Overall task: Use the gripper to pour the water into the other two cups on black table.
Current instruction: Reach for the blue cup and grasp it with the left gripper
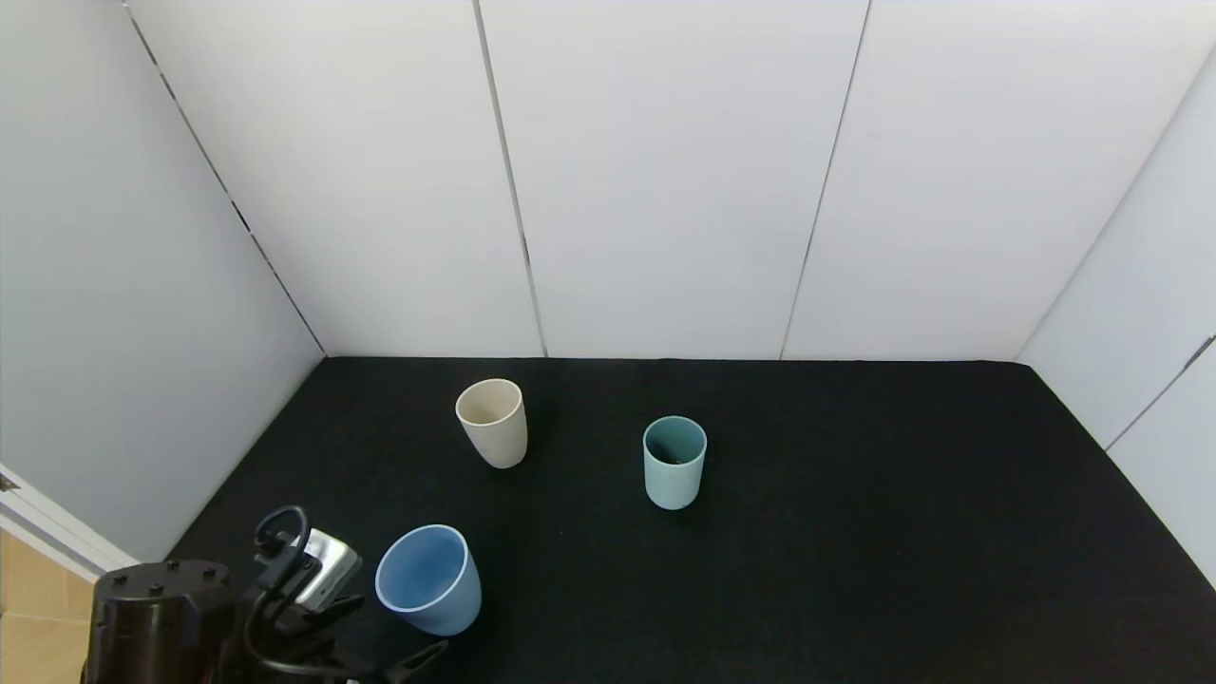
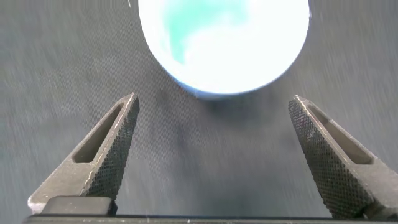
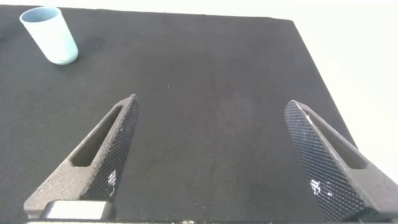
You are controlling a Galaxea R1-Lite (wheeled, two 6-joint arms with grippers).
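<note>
- Head view: black worktop [image 1: 855,532] walled by white panels, three cups standing on it. Wide light blue cup [image 1: 427,579] at the near left, upright, taken here as the landmark. Beige cup [image 1: 492,423] farther back from the blue cup and slightly to its right, well apart. Teal cup [image 1: 674,463] to the right of the blue cup and farther back, well apart from it and from the beige cup. Left pincer [image 1: 399,636] low at the near left corner, just beside the blue cup on its near-left side, with looping cables and a small white-grey box [image 1: 323,567] behind it.
- Left wrist view: left pincer [image 2: 214,155] spread wide, both textured fingers [image 2: 106,155] apart over the dark cloth, gripping nothing. Blue cup [image 2: 224,43] just ahead of the fingertips, centred between them, not touching either.
- Right wrist view: right pincer [image 3: 214,158] also spread wide and holding nothing, above bare worktop [image 3: 205,93]. A pale blue-green cup [image 3: 51,35] far off, well apart; cannot tell which cup.
</note>
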